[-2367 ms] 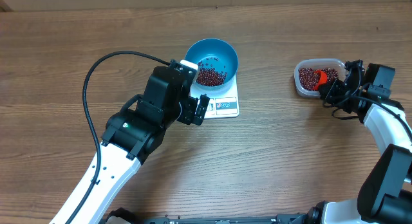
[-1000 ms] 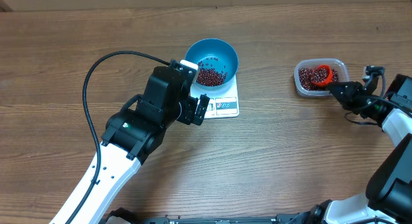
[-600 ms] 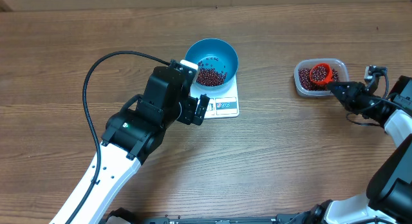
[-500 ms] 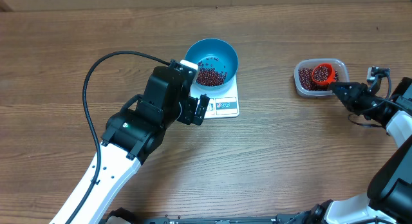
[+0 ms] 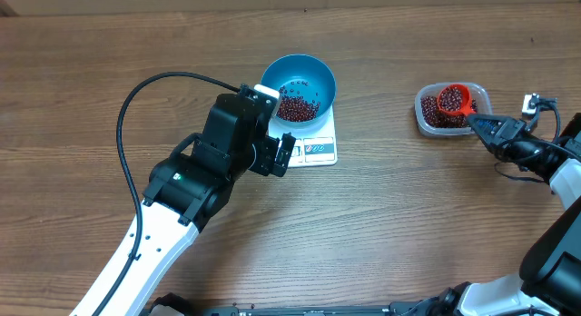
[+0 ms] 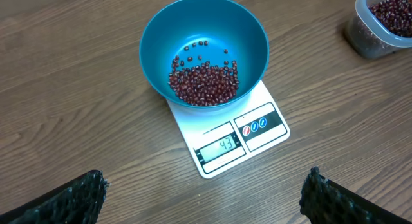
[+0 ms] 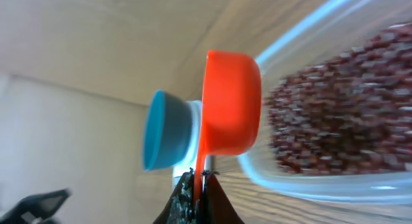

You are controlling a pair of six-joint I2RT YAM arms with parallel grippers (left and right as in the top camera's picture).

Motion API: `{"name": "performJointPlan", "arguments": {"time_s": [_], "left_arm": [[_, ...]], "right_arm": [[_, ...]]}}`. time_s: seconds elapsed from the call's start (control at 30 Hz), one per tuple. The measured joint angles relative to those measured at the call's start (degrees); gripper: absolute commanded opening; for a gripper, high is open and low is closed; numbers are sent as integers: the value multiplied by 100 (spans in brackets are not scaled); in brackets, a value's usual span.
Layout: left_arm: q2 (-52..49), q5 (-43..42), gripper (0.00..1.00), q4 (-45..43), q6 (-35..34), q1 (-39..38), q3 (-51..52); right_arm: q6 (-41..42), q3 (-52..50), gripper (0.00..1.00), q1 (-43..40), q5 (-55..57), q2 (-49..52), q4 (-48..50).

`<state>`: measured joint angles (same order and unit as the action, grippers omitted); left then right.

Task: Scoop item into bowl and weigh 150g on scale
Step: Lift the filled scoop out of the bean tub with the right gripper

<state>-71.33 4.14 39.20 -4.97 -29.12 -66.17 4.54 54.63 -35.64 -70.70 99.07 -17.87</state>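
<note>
Scoop (image 5: 452,101) sits over the clear tub (image 5: 423,116) at the right of the overhead frame, with the right jaws clamped on its handle. It's loaded. Beans (image 6: 203,82) are in the blue bowl (image 6: 161,37) on the scale (image 6: 187,127), upper centre, display reads 43. Left jaws wide open and empty, just left of the scale. Suggest level carry, slow tip over bowl centre, smaller loads near target.
</note>
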Motion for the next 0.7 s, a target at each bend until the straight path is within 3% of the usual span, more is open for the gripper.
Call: {"name": "performJointPlan", "arguments": {"time_s": [0.2,0.37,0.7], "left_arm": [[0,-2,100,-2,0,0,0],[0,0,99,-2,0,0,0],[0,0,99,-2,0,0,0]], "right_arm": [[116,0,4,0,-1130,0,-120],[514,0,4,59,-1362,0,-125],[752,0,4,1176,-1451,0,-98]]}}
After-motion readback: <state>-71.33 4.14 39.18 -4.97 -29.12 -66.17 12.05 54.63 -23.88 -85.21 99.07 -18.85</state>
